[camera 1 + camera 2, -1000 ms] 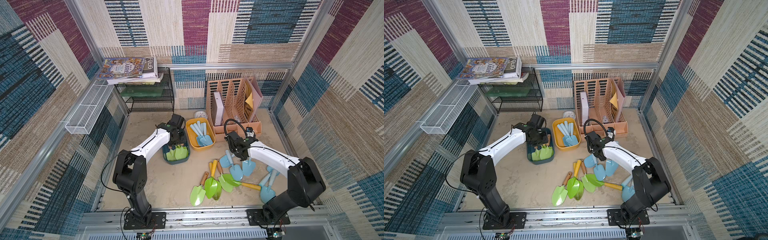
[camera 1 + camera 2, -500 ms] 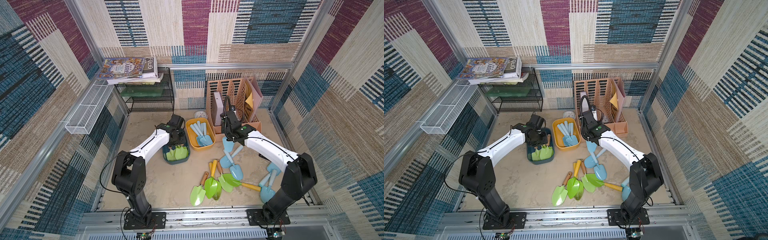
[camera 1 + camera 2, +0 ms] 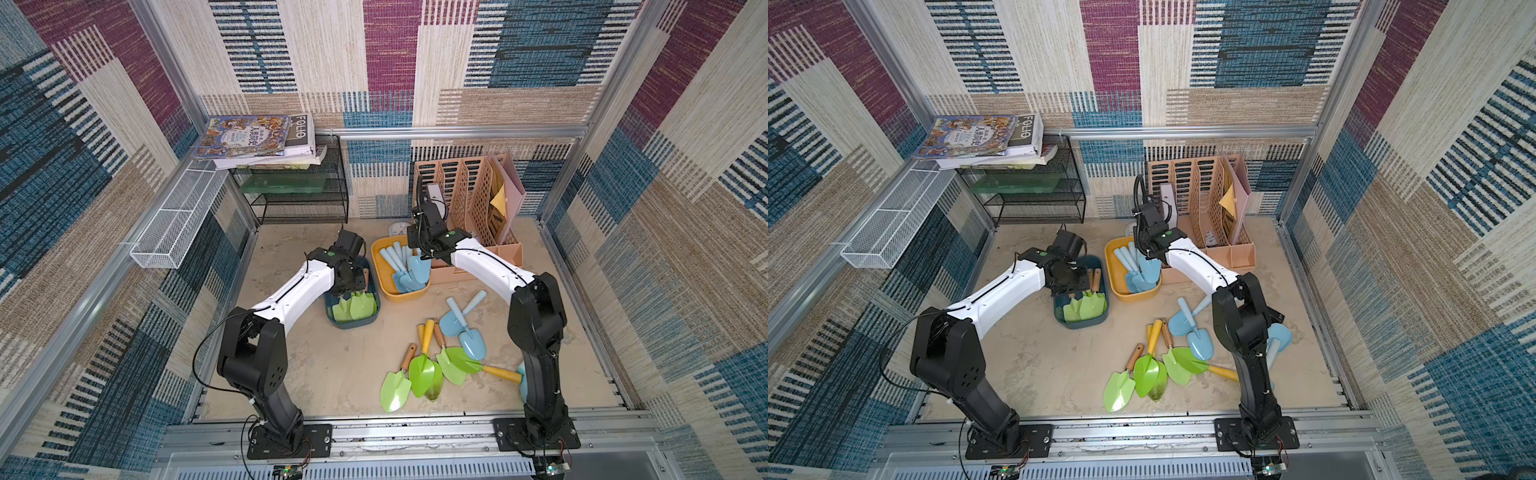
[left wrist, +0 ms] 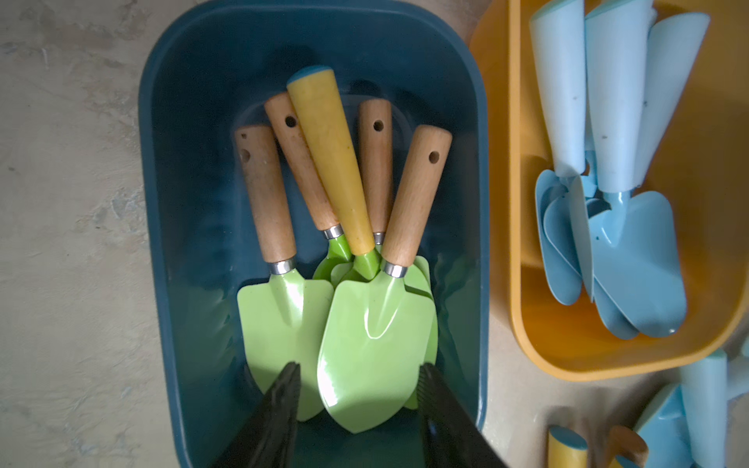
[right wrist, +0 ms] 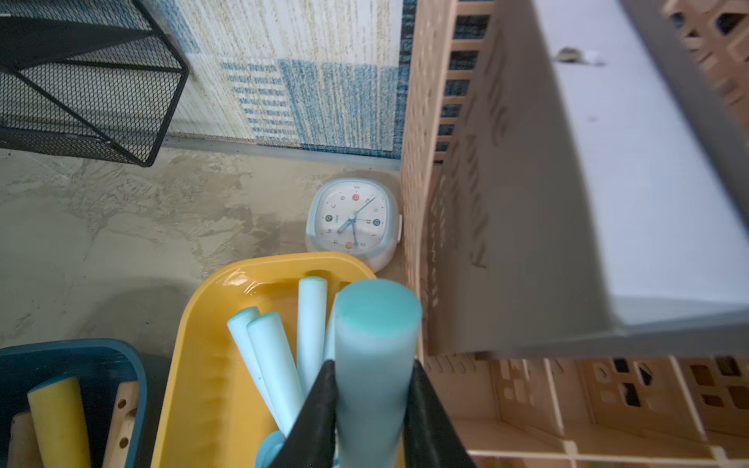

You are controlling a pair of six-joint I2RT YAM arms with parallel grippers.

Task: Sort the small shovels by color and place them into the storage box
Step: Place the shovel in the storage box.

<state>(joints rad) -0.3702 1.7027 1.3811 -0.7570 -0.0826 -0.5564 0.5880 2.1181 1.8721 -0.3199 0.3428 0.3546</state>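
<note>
A pale blue plastic toy shovel (image 5: 375, 348) is pinched by its round handle in the right pincer (image 5: 372, 377), with one black finger pressed on each side of it. In both top views its blade hangs over the mustard-yellow plastic bin (image 3: 380, 266). Several more pale blue shovels (image 4: 636, 263) lie there, handles together and blades overlapping; whether the held one touches them cannot be told

Just beside it stands the dark blue plastic bin (image 4: 150, 202). It holds five green-bladed shovels (image 4: 377, 332), four with brown wooden handles and one with a yellow handle, fanned out with blades at one end. The left pincer (image 4: 358, 366) hovers over those blades, spread apart and gripping nothing

On the beige surface (image 3: 324, 374), nearer the arm bases, loose green-bladed shovels (image 3: 424, 370) lie in an overlapping cluster. Loose pale blue shovels (image 3: 461, 328) lie next to them, and another is partly hidden behind the right arm

Behind the yellow bin a small round-cornered clock (image 5: 354, 221) sits against a pink slotted file organiser (image 5: 446, 202). A black wire-mesh rack (image 3: 299, 195) at the back carries a stack of books (image 3: 253, 139), and a white wire basket (image 3: 178, 220) hangs on the side wall
</note>
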